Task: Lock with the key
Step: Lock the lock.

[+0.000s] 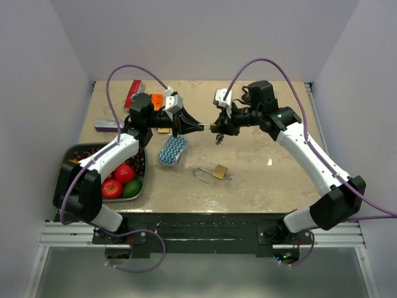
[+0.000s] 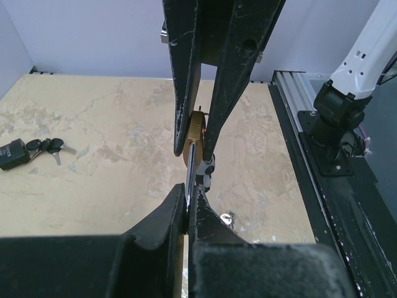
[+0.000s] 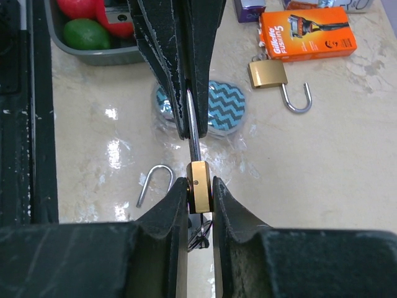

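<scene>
A brass padlock [image 3: 200,186] hangs in mid-air between both arms above the table's middle. My right gripper [image 3: 200,194] is shut on its brass body [image 1: 215,128], a finger pressing each side. My left gripper [image 2: 188,194] is shut on the steel shackle [image 3: 193,133], which runs straight from the body into its fingertips [image 1: 197,127]. In the left wrist view the body [image 2: 197,131] sits between the right arm's black fingers. A key ring with the key [image 1: 218,139] dangles under the body; whether the key sits in the keyhole is hidden.
A second padlock [image 1: 214,172] lies open on the table in front. A third padlock [image 3: 268,73] lies open by the orange razor box [image 3: 307,31]. A blue zigzag pouch [image 1: 172,151] and a grey fruit tray [image 1: 67,162] sit left. Spare keys [image 2: 28,151] lie behind.
</scene>
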